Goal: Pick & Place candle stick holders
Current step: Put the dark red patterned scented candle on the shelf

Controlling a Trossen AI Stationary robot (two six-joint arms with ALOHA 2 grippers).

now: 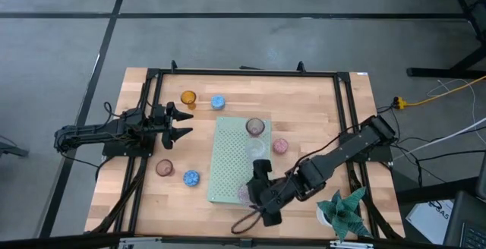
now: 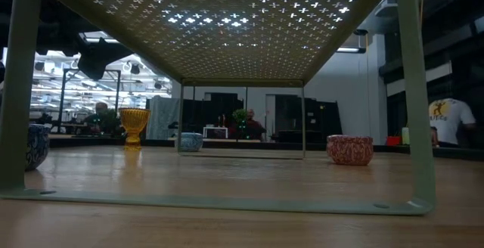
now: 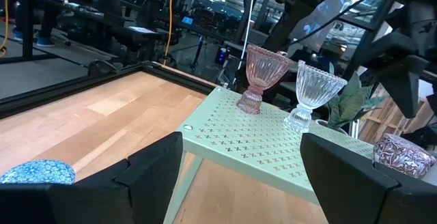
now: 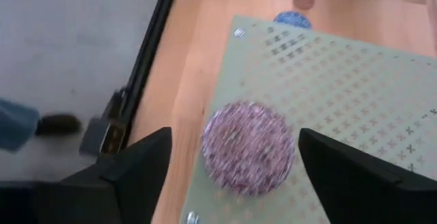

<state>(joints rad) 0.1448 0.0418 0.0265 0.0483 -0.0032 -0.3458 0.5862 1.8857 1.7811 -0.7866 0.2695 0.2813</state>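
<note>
A pale green perforated board [image 1: 231,165] stands on legs mid-table. A mauve-pink goblet [image 3: 263,74] and a clear goblet [image 3: 313,91] stand on its far part. A mauve speckled cup [image 4: 249,149] sits on its near part. My right gripper [image 1: 254,194] is open above the board, its fingers higher than that cup and clear of it. An amber cup [image 1: 188,97] and a blue cup [image 1: 218,102] stand at the far left, a brownish cup [image 1: 164,168] and a blue cup [image 1: 190,178] left of the board, a pink cup [image 1: 280,146] to its right. My left gripper [image 1: 182,122] is open and empty left of the board.
A green paper-like plant in a white pot [image 1: 345,211] stands at the near right corner, beside my right arm. A black frame [image 1: 243,72] runs around the table. Bare wood [image 1: 304,101] lies between the board and the far right corner.
</note>
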